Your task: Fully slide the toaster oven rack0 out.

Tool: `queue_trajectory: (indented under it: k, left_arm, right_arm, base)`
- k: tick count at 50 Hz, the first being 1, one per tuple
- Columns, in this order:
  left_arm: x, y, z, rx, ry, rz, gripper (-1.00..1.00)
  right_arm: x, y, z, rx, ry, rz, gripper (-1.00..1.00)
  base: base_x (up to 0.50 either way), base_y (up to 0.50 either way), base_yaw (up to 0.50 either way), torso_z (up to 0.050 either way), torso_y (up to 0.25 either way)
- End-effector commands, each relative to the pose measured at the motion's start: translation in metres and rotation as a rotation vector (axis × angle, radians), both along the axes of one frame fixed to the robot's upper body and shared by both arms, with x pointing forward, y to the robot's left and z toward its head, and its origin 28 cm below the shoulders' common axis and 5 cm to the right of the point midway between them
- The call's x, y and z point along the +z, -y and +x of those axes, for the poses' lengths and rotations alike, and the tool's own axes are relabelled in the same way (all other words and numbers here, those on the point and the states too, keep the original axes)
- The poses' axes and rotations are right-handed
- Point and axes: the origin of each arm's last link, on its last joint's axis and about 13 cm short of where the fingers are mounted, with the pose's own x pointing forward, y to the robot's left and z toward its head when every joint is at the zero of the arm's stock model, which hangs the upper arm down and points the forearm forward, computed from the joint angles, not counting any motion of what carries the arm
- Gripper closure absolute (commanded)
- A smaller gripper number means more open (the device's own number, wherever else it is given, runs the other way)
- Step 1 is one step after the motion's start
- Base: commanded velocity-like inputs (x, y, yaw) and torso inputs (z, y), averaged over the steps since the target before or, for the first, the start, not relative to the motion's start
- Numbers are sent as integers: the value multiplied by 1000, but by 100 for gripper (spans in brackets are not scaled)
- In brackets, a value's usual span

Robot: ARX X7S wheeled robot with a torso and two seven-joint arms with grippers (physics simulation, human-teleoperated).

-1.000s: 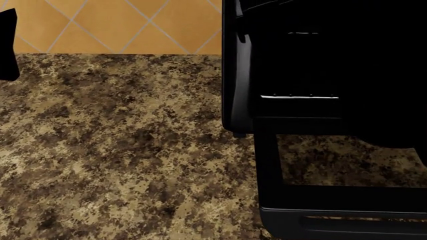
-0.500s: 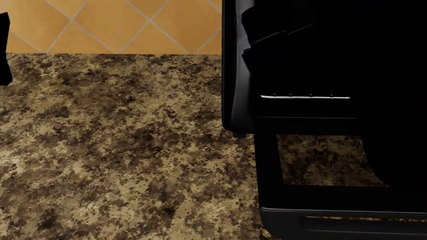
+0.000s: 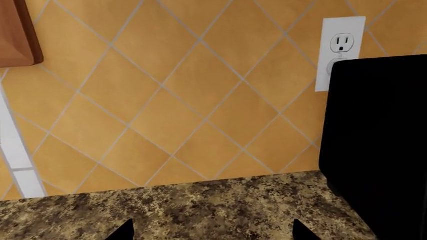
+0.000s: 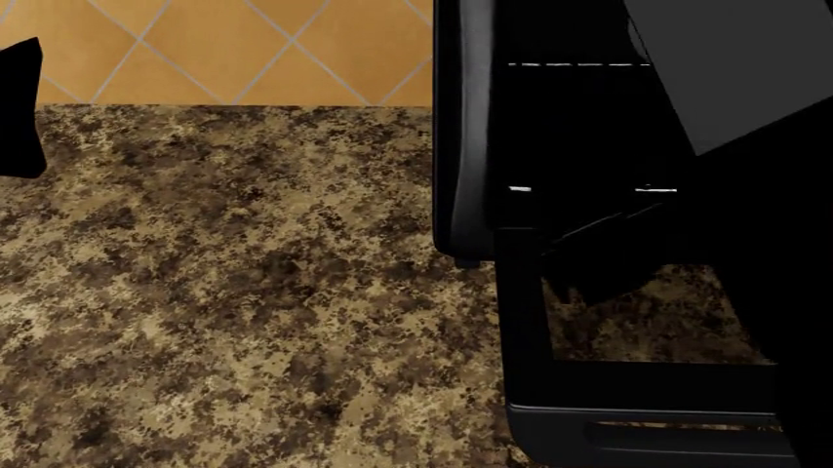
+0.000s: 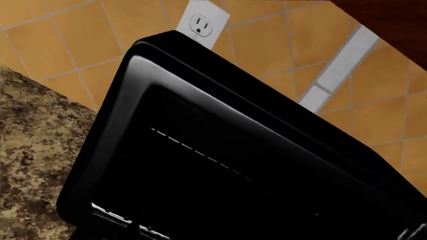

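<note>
The glossy black toaster oven (image 4: 469,127) stands at the right on the counter, its see-through door (image 4: 651,331) folded down flat. The rack0 (image 4: 579,65) shows as a fine pale dashed line deep in the dark cavity, and it also shows in the right wrist view (image 5: 200,155). A brighter metal strip (image 4: 521,189) runs along the mouth's lower edge. My right gripper (image 4: 599,255) is a dark shape at that lower edge, over the door, and its jaws are lost in the black. My left gripper (image 3: 212,236) is open and empty, far left of the oven.
Speckled brown granite counter (image 4: 234,292) lies left of the oven. The orange tiled wall (image 3: 187,90) behind holds a white outlet (image 3: 342,50). My right arm's grey link (image 4: 729,68) crosses the oven's upper right. A brown wooden cabinet corner (image 3: 13,35) hangs on the wall.
My right arm swung: its grey link now crosses the oven's top right, and the dark gripper dropped to the lower mouth, covering the bright strip's middle. More of the dashed rack line shows.
</note>
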Motion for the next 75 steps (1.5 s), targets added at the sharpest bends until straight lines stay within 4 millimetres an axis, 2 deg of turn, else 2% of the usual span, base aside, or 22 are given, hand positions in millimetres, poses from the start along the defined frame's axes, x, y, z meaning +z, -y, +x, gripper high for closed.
queue_trajectory:
  k: [1,2,6,15,26,36,50,75]
  left_arm:
    - [4,4,3,-44,40,-4,-100]
    - [4,3,2,-46,38,-4,-100]
    - [-4,2,2,-38,28,-7,-100]
    - [-2,1,-1,-35,34,-14,-100]
    - [-4,-3,-4,-21,34,-23,-100]
    - [-7,-6,-3,-2,34,-8,-100]
    - [-5,-9,-6,7,46,1,-100]
    - [-5,-11,-6,16,42,-1,-100]
  right_arm:
    - [-17,3,-9,13,-31,-86,-100]
    - [-16,3,-9,36,-48,-53,-100]
    - [-16,3,-8,54,-51,-127,-100]
    - [-10,-2,-3,126,-47,-241,-100]
    - [-11,-6,14,148,-123,-323,-100]
    - [-15,-7,41,155,-186,-399,-100]
    - [-10,-4,72,122,-218,-408,-100]
    - [-33,-6,101,131,-335,-414,-100]
  base:
    - [0,0,0,0,0]
    - [0,0,0,0,0]
    - [0,0,0,0,0]
    - [0,0,0,0,0]
    - [0,0,0,0,0]
    - [0,0,0,0,0]
    - [0,0,0,0,0]
    - [0,0,0,0,0]
